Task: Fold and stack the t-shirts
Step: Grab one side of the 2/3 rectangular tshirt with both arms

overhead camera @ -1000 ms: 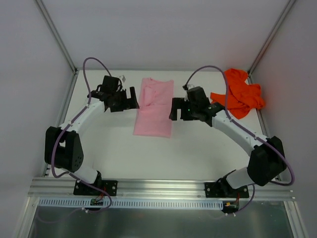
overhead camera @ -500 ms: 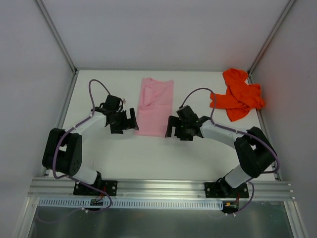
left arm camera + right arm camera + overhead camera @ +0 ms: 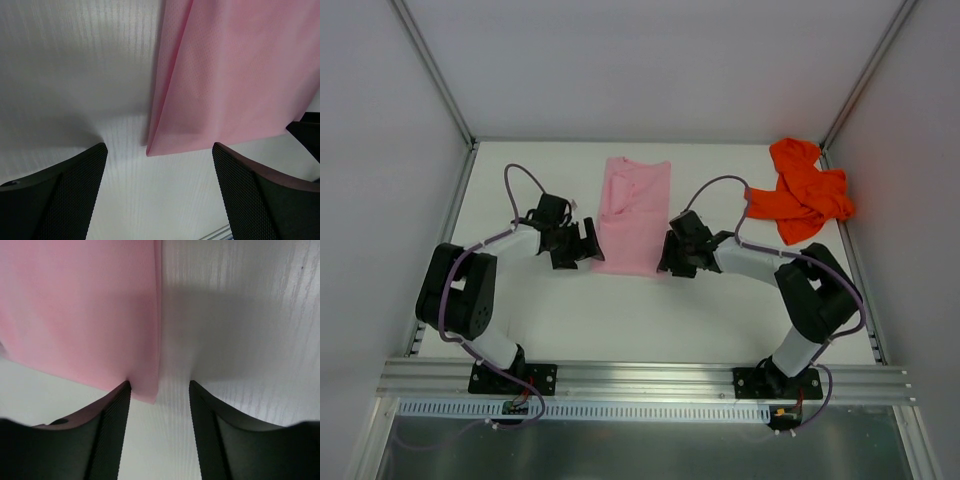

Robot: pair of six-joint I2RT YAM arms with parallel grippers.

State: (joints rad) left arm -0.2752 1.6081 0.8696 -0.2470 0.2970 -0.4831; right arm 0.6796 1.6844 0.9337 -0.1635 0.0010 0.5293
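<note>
Light pink cloth t-shirt (image 3: pixel 632 215) lies flat as a long folded strip at mid-bench, near hem toward the arm bases. Left pincer (image 3: pixel 588 243) sits low at the strip's near-left corner. Its jaws stand wide apart either side of that corner, and no cloth is pinched. Right pincer (image 3: pixel 670 252) sits low at the near-right corner with its jaws partly apart. The corner lies in the gap, one finger (image 3: pixel 112 430) meets the hem, and no grip is seen. Bright orange-red cloth t-shirt (image 3: pixel 800 200) lies crumpled by the far-right edge, well apart from the pink strip. Open white bench (image 3: pixel 620 310) shows between near hem and arm bases, and left of the strip.
</note>
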